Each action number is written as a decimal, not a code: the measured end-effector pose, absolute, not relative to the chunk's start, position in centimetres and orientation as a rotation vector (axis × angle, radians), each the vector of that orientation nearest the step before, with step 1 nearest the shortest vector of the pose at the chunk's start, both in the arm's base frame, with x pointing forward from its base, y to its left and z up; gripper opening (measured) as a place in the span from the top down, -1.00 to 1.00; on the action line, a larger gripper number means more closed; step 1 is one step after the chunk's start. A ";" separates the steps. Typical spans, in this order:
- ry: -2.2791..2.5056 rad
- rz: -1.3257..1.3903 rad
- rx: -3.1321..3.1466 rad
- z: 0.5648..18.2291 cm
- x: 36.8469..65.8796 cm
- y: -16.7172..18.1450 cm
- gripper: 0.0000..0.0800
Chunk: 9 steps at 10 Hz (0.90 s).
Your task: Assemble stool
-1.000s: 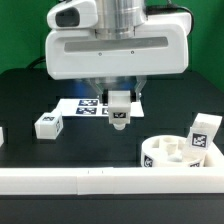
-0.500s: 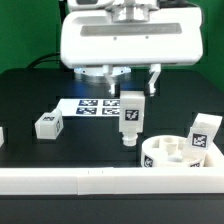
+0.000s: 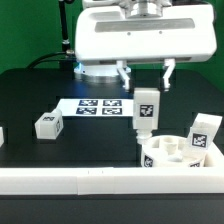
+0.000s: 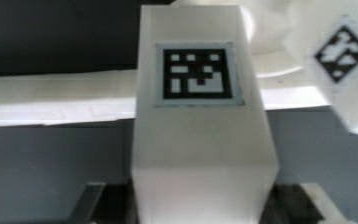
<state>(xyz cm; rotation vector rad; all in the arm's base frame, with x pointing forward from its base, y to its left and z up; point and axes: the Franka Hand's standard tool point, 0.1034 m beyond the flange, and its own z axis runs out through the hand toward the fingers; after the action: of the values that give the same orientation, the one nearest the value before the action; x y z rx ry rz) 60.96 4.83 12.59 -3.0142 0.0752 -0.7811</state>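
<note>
1. Spanning the scene, the black table carries all the loose parts.
2. White arm housing fills the upper part of the exterior view, above the work area.
3. Long white rail runs across the near edge of the table.
4. Round seat disc lies just behind the rail, toward the exterior view's right, open sockets facing up.
5. Marker board lies flat on the table, behind the seat disc and toward the exterior view's left.
6. Held leg hangs upright, clear of the table, with its tag face toward the exterior camera. It sits directly below the housing. Its lower end is close over the seat disc's rim on the exterior view's left; contact cannot be judged.
7. Second leg sits at a slant at the seat disc's far right side; seated in a socket or only behind it, cannot tell.
8. Third leg lies on the table, well apart from the seat disc, toward the exterior view's left.
9. Gripper is clamped on the held leg: in the wrist view a dark finger sits tight against each flank of the white block, with the tag further along the same face.
</note>
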 end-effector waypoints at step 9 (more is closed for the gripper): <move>-0.083 -0.765 -3.030 12.1 62.5 6.4 0.17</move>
<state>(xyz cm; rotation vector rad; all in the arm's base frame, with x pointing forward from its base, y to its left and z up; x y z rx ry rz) 62.47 6.43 12.06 -3.0299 -0.0832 -0.7652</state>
